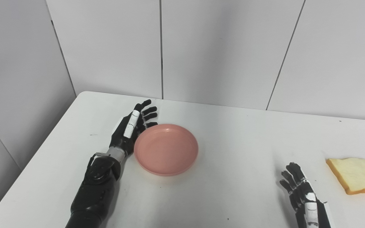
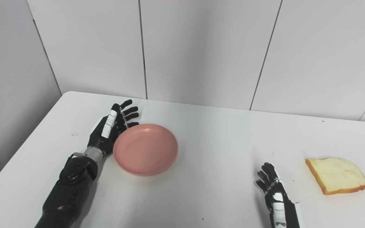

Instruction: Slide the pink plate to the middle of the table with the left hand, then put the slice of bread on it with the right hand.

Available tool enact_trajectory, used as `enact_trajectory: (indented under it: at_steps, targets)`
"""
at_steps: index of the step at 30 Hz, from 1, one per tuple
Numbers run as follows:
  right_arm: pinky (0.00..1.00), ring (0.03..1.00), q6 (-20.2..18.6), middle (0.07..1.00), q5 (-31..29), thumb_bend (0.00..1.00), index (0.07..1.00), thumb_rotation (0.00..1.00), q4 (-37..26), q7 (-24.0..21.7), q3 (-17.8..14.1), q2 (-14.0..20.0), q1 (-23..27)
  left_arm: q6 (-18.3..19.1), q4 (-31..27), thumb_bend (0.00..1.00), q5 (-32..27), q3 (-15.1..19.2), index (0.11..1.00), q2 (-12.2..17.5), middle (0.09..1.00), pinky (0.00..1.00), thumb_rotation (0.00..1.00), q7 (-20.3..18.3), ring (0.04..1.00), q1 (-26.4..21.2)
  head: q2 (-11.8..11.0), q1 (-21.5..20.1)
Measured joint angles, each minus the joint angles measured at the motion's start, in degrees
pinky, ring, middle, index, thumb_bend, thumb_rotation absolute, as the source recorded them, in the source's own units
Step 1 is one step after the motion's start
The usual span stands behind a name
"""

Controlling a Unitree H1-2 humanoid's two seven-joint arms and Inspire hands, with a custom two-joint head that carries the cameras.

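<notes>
A round pink plate lies on the white table, left of the middle. My left hand stands on edge against the plate's left rim, open, fingers stretched toward the far side, palm facing the plate. A slice of bread with a tan crust lies flat near the right edge. My right hand rests low near the front edge, left of the bread and apart from it, open and holding nothing.
A grey panelled wall rises just behind the table's far edge. The table's left edge runs diagonally close to my left forearm. Bare table surface lies between the plate and the bread.
</notes>
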State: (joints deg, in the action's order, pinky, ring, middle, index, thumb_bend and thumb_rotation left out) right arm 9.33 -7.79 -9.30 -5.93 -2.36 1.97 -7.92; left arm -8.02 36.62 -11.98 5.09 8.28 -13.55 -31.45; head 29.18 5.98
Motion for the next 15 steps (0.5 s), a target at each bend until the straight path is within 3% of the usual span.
enact_trajectory:
  at_steps: [7,15]
  targets:
    - [0.88,0.896,-0.07,0.92,0.12,0.83,0.892,0.98,-0.09,0.11,0.04,-0.03,-0.06,1.61,-1.67,0.86,0.8,-1.05,0.871,-2.1,0.841,0.68,0.89,0.11,0.829,0.81,0.26,-0.7]
    - [0.88,0.887,-0.55,0.914,1.13,0.84,0.884,0.97,-0.43,0.25,0.4,-0.14,-0.16,2.27,-3.33,0.86,0.69,-1.45,0.887,-4.8,0.863,0.72,0.88,0.03,0.848,1.55,1.31,-4.64]
